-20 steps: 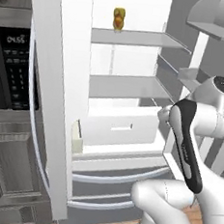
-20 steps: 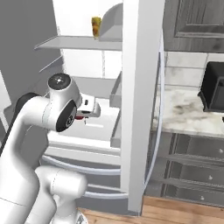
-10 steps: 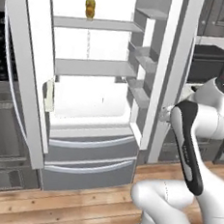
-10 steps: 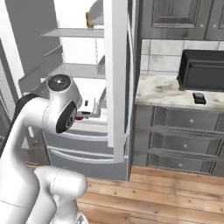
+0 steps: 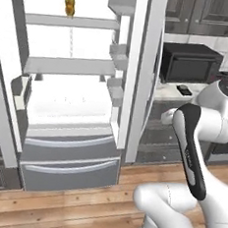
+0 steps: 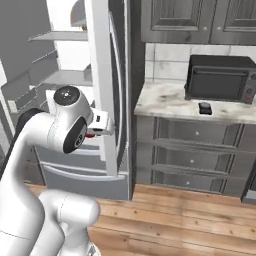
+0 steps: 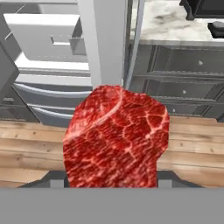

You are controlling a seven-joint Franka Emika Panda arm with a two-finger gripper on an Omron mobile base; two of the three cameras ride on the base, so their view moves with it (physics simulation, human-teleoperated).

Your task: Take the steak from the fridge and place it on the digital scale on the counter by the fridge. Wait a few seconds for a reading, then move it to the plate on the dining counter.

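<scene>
Kitchen: open fridge (image 5: 67,106), marble counter (image 6: 185,102)

You're looking at flat, even rendered light with no clear source, bright enough that the fridge (image 5: 68,97) interior washes out almost to pure white in the left base view, grey shelves standing out against the back wall. Shadows are soft and faint under the counter (image 6: 175,102) edge, and the base views look a little soft and grainy. In the hand view the steak (image 7: 116,138) sits huge and sharp, its marbling crisp, without glare or edge bending.
</scene>
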